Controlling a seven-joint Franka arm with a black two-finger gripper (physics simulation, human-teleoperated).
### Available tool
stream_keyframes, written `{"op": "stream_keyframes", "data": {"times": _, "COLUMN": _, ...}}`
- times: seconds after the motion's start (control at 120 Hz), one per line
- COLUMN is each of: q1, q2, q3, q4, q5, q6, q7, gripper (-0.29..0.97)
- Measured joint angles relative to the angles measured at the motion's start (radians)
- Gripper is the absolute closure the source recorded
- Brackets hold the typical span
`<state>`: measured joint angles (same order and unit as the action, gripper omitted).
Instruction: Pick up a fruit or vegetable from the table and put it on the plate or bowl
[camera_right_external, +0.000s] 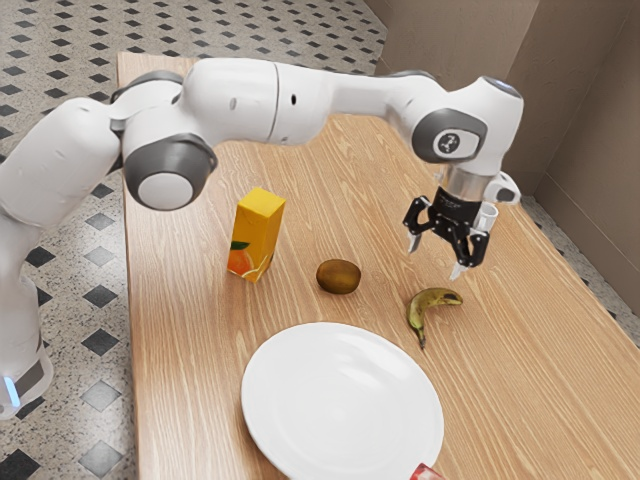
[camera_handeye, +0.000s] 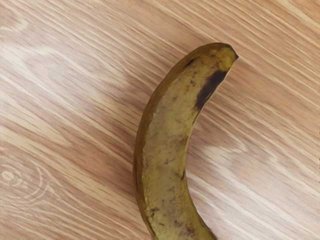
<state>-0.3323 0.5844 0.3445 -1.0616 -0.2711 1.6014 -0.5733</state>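
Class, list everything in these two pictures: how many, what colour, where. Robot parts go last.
light wooden table: one, pale brown, bearing everything.
round white plate: one, white, at the table's near edge.
tall juice carton: one, yellow-orange, upright behind the plate.
oval brown kiwi: one, brown, beside the carton, not touching.
curved spotted banana: one, greenish-yellow, lying near the plate's rim.
small red object: one, red, cut off beside the plate.
white robot arm: one, white and grey, over the table.
black two-finger claw: one, black, open, above the banana.
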Motion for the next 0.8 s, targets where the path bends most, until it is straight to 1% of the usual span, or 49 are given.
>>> {"op": "stream_keyframes", "data": {"times": 0.267, "q1": 0.045, "q2": -0.001, "q3": 0.004, "q4": -0.002, "q5": -0.002, "q6": 0.002, "q7": -0.026, "gripper": 0.0}}
{"op": "stream_keyframes", "data": {"times": 0.667, "q1": 0.046, "q2": 0.0, "q3": -0.002, "q4": -0.003, "q5": -0.004, "q6": 0.004, "q7": -0.044, "gripper": 0.0}}
{"op": "stream_keyframes", "data": {"times": 0.8, "q1": 0.026, "q2": 0.003, "q3": -0.003, "q4": -0.006, "q5": -0.004, "q6": 0.004, "q7": -0.048, "gripper": 0.0}}
